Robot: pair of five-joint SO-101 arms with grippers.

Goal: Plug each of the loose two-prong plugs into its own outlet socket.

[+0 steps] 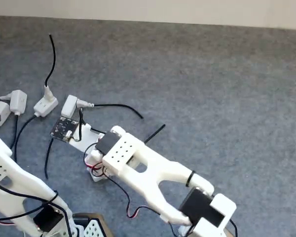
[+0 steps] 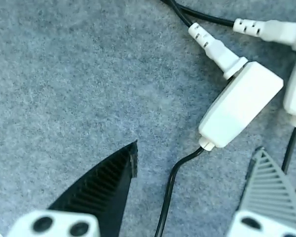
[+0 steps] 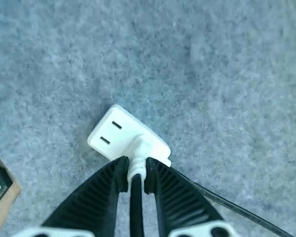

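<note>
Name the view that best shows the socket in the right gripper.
Right wrist view: the socket faces it, both slots plain, right gripper shut on its neck. High view shows a small white block, slots hidden. Left wrist view looks at another connector.

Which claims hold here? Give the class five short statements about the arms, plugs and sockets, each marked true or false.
1. The right end effector grips the outlet socket at its cord neck. True.
2. That outlet socket has three slots. False: it has two.
3. The left end effector is shut on a cord. False: it is open and holds nothing.
4. Near the left end effector, a white plug is joined to a white socket block. True.
5. The arms work over bare wood. False: the surface is a grey mat.
</note>
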